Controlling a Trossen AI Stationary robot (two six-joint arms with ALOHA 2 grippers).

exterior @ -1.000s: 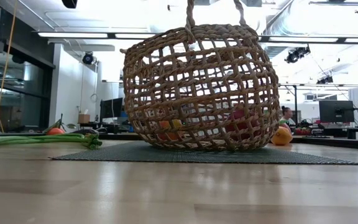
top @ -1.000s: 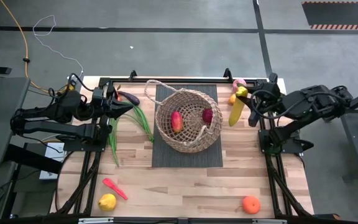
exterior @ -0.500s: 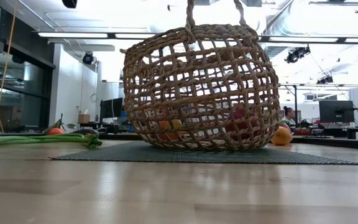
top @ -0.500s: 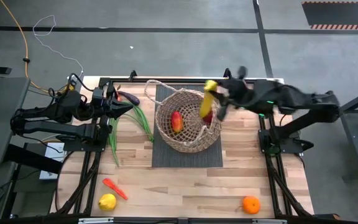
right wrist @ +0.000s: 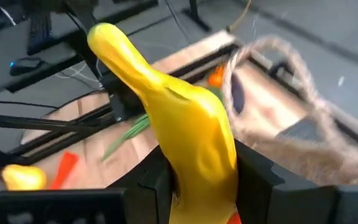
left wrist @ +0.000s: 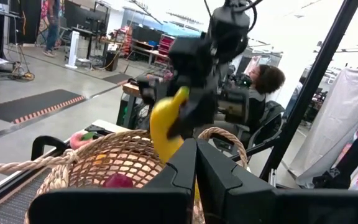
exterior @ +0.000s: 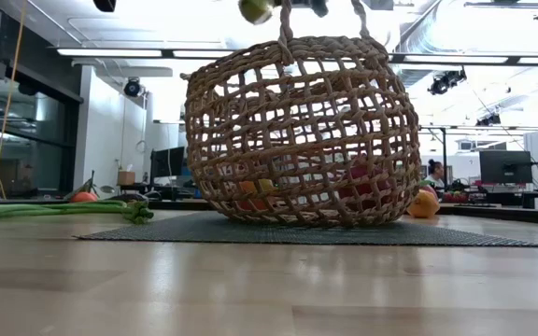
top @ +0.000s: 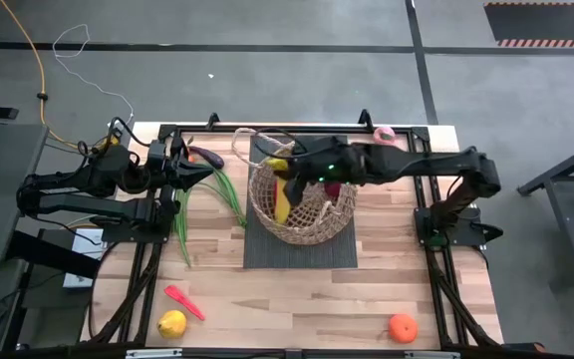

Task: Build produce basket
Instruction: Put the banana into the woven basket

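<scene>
The tan wicker basket point(top: 303, 202) stands on a dark mat point(top: 267, 251) at mid-table, with a red fruit point(top: 335, 187) inside. My right gripper point(top: 292, 179) reaches over the basket's opening, shut on a yellow banana point(top: 282, 194). That banana point(left wrist: 165, 124) also shows in the left wrist view, above the basket's rim point(left wrist: 104, 152). My left gripper point(top: 204, 172) waits shut at the table's far left, beside the green bean stalks point(top: 225, 195) and the purple eggplant point(top: 207, 157). My right gripper pinches the banana's two sides point(right wrist: 197, 168) between its two fingers point(right wrist: 157, 180), which lie across it. It comes from the table's right, slanting downward. The banana is lifted clear above the basket's opening, with one end point(right wrist: 104, 34) sticking out past the fingers.
A lemon point(top: 172, 323) and a red-orange carrot point(top: 183, 301) lie near the front left corner. An orange point(top: 402, 327) sits near the front right, and a pink fruit point(top: 384, 135) rests at the far right edge. The basket's loop handle point(right wrist: 278, 62) rises beside the banana.
My right gripper has swept from the table's far right edge toward the left, carrying the banana out over the basket and sinking a little. Its wrist has rolled and the banana has turned with it. The left arm has kept still.
</scene>
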